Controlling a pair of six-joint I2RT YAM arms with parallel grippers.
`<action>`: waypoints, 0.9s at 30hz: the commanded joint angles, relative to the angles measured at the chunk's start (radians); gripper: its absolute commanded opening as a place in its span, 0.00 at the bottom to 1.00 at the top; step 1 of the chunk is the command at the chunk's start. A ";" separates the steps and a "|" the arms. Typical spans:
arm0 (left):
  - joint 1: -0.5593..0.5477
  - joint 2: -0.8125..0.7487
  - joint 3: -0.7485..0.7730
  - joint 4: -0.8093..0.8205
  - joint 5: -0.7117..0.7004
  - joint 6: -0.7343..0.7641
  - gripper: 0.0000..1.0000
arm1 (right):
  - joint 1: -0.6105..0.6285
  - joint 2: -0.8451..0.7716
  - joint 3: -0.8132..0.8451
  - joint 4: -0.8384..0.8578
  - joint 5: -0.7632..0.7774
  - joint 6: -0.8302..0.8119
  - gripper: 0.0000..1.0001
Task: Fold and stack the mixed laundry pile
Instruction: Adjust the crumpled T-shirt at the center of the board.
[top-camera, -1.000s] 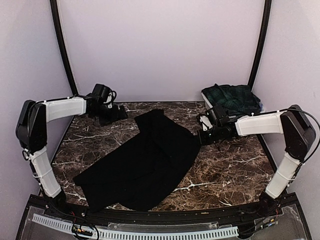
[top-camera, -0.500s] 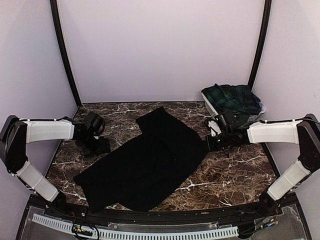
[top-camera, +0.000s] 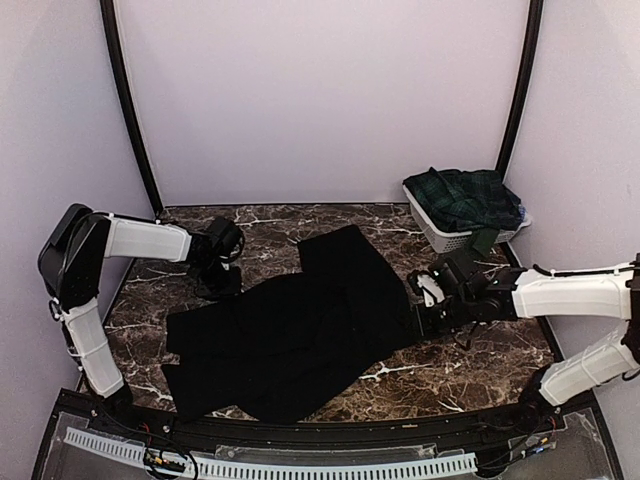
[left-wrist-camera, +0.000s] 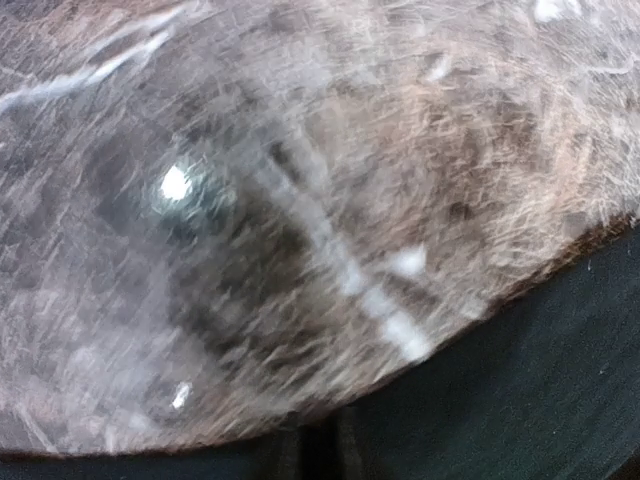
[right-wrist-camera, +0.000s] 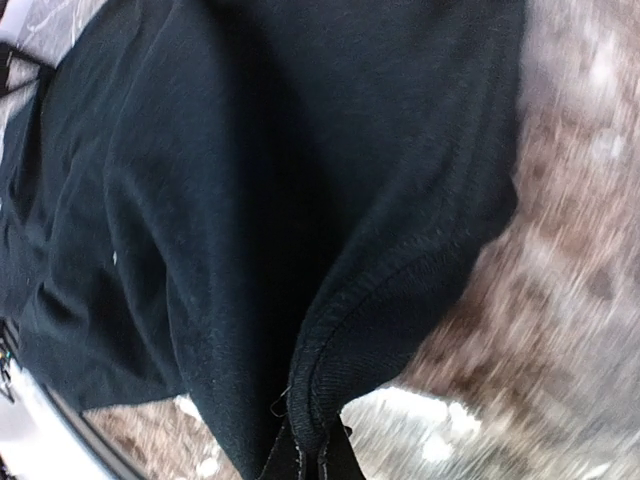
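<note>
Black cloth (top-camera: 300, 340) lies spread across the middle of the marble table (top-camera: 480, 350), its long axis running from the near left corner toward the middle of the far edge. The right gripper (top-camera: 428, 305) is clamped on the cloth's right hem (its wrist view shows the stitched edge pinched between the fingers). The left gripper (top-camera: 220, 285) sits at the cloth's far left edge, the nearer arm for that side; whether its fingers grip fabric I cannot tell through the blur. Counted: one black cloth, one tartan skirt (top-camera: 465, 195), heaped in one white basket (top-camera: 440, 235) at the far right corner.
</note>
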 joint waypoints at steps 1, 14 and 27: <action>0.010 0.176 0.188 -0.010 0.029 0.099 0.02 | 0.066 -0.061 -0.031 -0.067 0.017 0.102 0.00; 0.091 0.125 0.408 -0.035 0.022 0.170 0.72 | 0.128 -0.157 0.214 -0.270 0.143 0.009 0.98; 0.188 -0.119 0.106 0.045 0.014 0.102 0.78 | -0.187 0.481 0.789 -0.076 0.077 -0.333 0.83</action>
